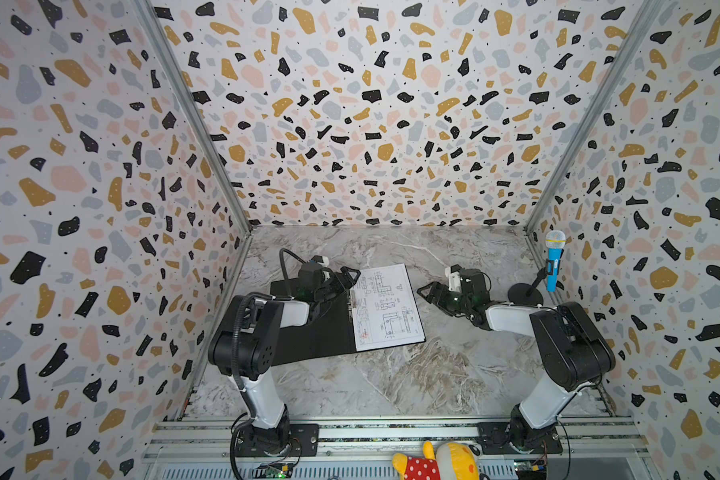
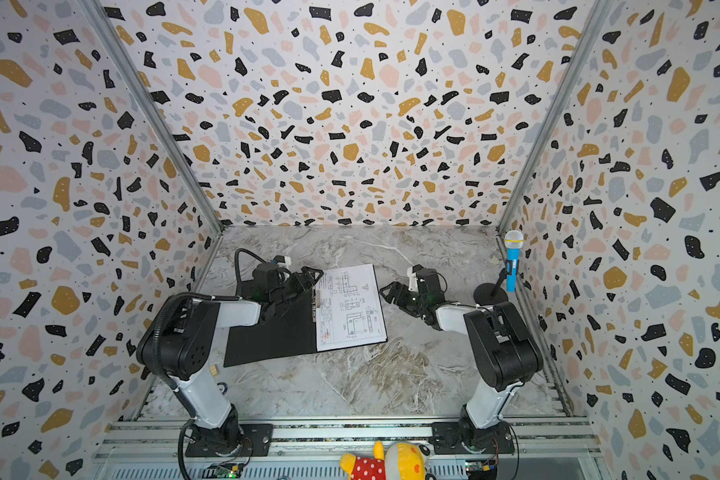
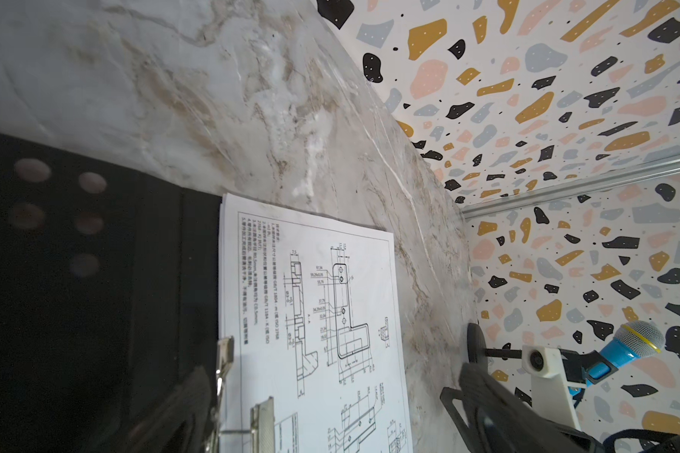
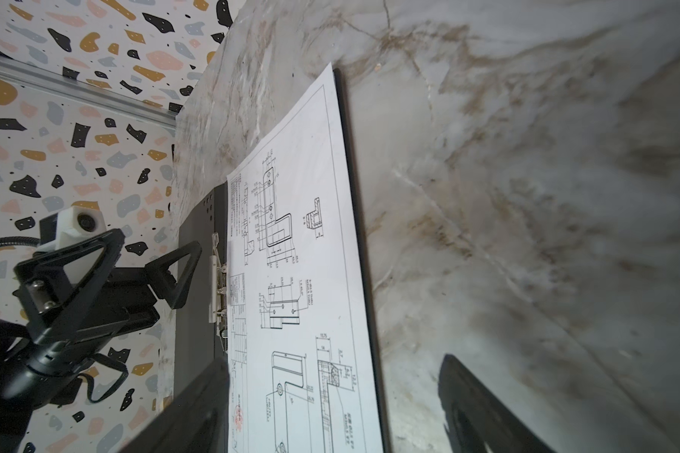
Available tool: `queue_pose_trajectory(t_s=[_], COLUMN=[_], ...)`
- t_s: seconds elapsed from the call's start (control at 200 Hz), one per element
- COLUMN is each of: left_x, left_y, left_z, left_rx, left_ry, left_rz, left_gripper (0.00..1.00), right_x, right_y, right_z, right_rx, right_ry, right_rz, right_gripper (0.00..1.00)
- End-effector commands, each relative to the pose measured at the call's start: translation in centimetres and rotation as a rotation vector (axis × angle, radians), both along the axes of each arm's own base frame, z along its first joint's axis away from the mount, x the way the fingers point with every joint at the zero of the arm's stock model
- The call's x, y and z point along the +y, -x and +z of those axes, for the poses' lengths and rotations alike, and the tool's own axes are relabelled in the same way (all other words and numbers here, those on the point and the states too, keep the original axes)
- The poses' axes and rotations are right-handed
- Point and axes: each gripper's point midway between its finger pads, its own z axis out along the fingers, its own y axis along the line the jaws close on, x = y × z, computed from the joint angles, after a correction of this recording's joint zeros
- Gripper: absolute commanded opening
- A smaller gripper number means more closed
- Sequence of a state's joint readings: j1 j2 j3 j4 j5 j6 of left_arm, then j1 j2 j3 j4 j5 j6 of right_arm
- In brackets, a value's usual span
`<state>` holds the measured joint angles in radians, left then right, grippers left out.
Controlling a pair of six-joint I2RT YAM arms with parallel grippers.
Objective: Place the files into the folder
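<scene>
Under the left pincer (image 1: 344,282), hanging spread and empty, the folder (image 1: 308,340) is lying open on the worktop (image 1: 433,365), black inside up. Files (image 1: 387,307) are lying stacked on its half nearer the right pincer (image 1: 427,293), which is spread and empty beside their edge. The top sheet is showing line drawings, Chinese notes too fine to read and a red stamp. Behind the right pincer a blue microphone (image 1: 554,259) is standing.

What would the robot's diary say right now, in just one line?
files: inside open folder, drawing on top | left gripper: open, by spine clip | right gripper: open, empty, beside files
</scene>
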<state>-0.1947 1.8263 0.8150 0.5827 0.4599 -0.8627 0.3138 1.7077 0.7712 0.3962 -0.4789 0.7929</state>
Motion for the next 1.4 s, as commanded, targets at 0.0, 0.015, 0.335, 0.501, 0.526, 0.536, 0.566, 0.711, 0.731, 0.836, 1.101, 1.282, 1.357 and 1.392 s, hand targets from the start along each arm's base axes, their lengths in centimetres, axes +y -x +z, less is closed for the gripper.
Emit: queue_pose_trajectory(t_s=[0.0, 0.015, 0.335, 0.501, 0.526, 0.536, 0.566, 0.711, 0.731, 0.836, 1.101, 1.282, 1.357, 1.392], left_x=[-0.4, -0.6, -1.2, -1.1, -1.1, -1.1, -1.1, -1.0, -1.0, -1.1, -1.3, -1.5, -1.4, -1.5], left_y=[-1.1, -1.2, -1.1, -0.5, -0.4, -0.3, -0.2, 0.0, 0.1, 0.3, 0.7, 1.3, 1.7, 2.0], left_z=[0.4, 0.3, -0.2, 0.1, 0.2, 0.2, 0.3, 0.6, 0.7, 1.4, 2.7, 3.8, 4.5, 5.1], left_rx=[-0.031, -0.029, -0.015, -0.017, -0.018, -0.019, -0.022, -0.034, -0.028, -0.035, -0.061, -0.083, -0.1, -0.115], left_ry=[0.016, 0.018, 0.044, 0.06, 0.064, 0.066, 0.07, 0.075, 0.086, 0.116, 0.149, 0.181, 0.196, 0.208], left_rz=[-0.047, -0.053, -0.089, -0.085, -0.083, -0.083, -0.082, -0.082, -0.077, -0.072, -0.081, -0.087, -0.089, -0.093], left_gripper=[0.99, 1.0, 1.0, 1.0, 1.0, 1.0, 1.0, 1.0, 1.0, 1.0, 1.0, 1.0, 1.0, 1.0], right_x=[-0.4, -0.5, -0.2, 0.2, 0.2, 0.2, 0.3, 0.4, 0.5, 0.8, 0.9, 1.0, 1.1, 1.1], right_y=[-0.1, -0.1, 0.2, 0.2, 0.1, 0.1, 0.1, 0.2, 0.2, 0.4, 0.8, 0.8, 0.7, 0.7], right_z=[1.4, 1.4, -0.9, -2.1, -2.1, -2.1, -2.2, -2.6, -2.7, -3.0, -4.3, -4.6, -4.7, -4.6], right_rx=[-0.055, -0.054, -0.02, 0.009, 0.01, 0.011, 0.012, 0.022, 0.023, 0.03, 0.067, 0.073, 0.074, 0.072], right_ry=[0.005, 0.006, 0.023, 0.011, 0.01, 0.009, 0.008, 0.005, 0.004, 0.004, 0.027, 0.03, 0.032, 0.033], right_rz=[0.062, 0.064, 0.133, 0.147, 0.148, 0.149, 0.152, 0.153, 0.153, 0.161, 0.164, 0.168, 0.167, 0.168], right_gripper=[0.84, 0.84, 0.83, 0.81, 0.81, 0.81, 0.81, 0.8, 0.8, 0.8, 0.79, 0.78, 0.78, 0.78])
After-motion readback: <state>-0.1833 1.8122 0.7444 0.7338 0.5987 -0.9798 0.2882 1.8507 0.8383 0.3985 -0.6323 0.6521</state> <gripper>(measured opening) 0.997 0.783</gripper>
